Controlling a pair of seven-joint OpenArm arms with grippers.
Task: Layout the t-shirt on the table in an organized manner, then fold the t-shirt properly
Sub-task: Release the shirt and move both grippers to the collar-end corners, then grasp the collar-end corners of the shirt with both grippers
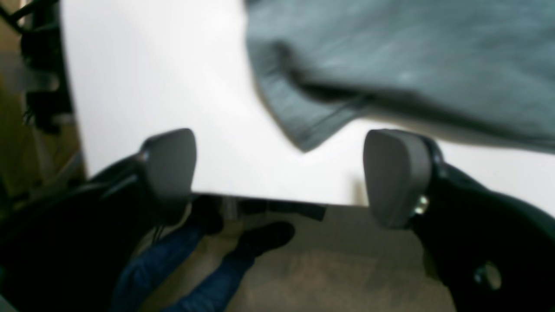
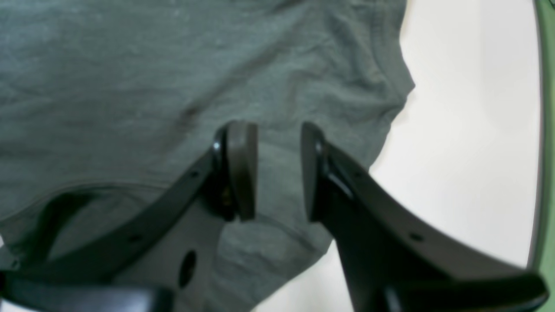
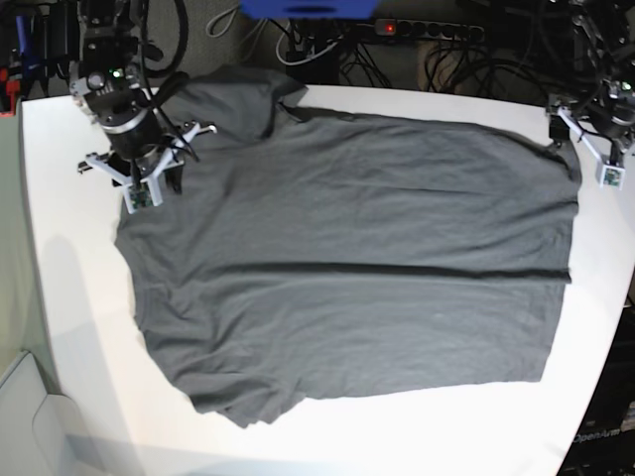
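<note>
**Spreading Shirt Seen Flat, Both Grippers Empty**

Lying across most of the white table (image 3: 69,317), the dark grey t-shirt (image 3: 347,268) is seen spread out in the base view, with a long crease running across its middle and one sleeve pointing toward the lower left. The far upper corner of the garment is partly covered by the right arm, and the collar area there is hard to make out.

The left gripper (image 1: 279,177) is held near the table's edge, just beside a hemmed corner of the t-shirt (image 1: 390,65). Its two grey pads (image 1: 171,164) are set wide apart, and nothing is held between them. That view is blurred, so the stitching is barely resolved. Below the table edge, a pair of legs in blue trousers (image 1: 173,268) and dark shoes is partly cut off by the gripper body.

The right gripper (image 2: 277,171) is held over the t-shirt (image 2: 130,86), with its jaws parted by a narrow gap through which only flat cloth is seen; no fabric is pinched. The fingertips do not touch the cloth. A curved seam at the lower left is partly hidden behind the finger. Bare table (image 2: 468,151) is seen to the right.
</note>
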